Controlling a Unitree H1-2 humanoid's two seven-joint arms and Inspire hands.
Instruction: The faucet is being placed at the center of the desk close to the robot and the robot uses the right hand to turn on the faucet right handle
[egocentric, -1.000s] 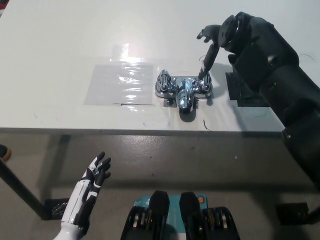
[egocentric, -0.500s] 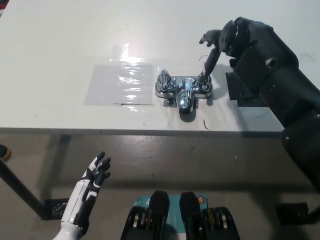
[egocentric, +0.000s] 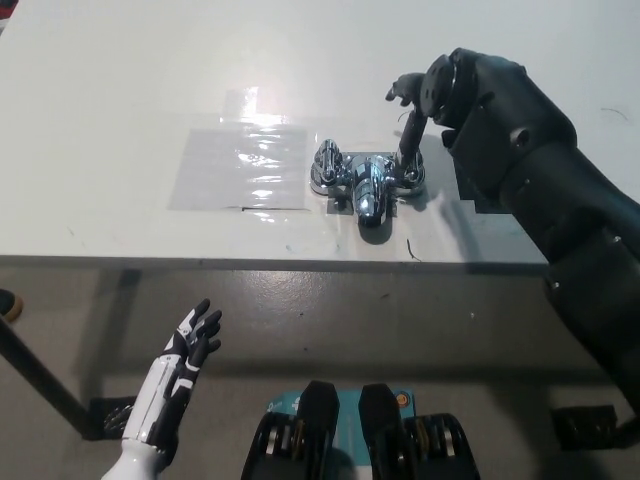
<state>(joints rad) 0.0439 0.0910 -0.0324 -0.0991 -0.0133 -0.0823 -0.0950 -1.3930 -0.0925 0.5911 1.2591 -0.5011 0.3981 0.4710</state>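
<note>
Head view: right hand (egocentric: 428, 92) has swung left over the last second, so the wrist is now nearly above the right handle (egocentric: 409, 172). Fingers apart, one pointing steeply down with its tip on the handle, nothing clamped. That finger was slanted and is now near upright, so the push looks underway; can't tell whether the handle has turned. Faucet (egocentric: 366, 183) sits mid-desk (egocentric: 120, 80) near the front edge, beside a clear sheet (egocentric: 240, 165). Left hand (egocentric: 180, 370) rests at lower left, fingers spread.

Faucet (egocentric: 366, 183) on desk (egocentric: 120, 90), sheet (egocentric: 240, 165) left — right robot hand (egocentric: 428, 95) above
</note>
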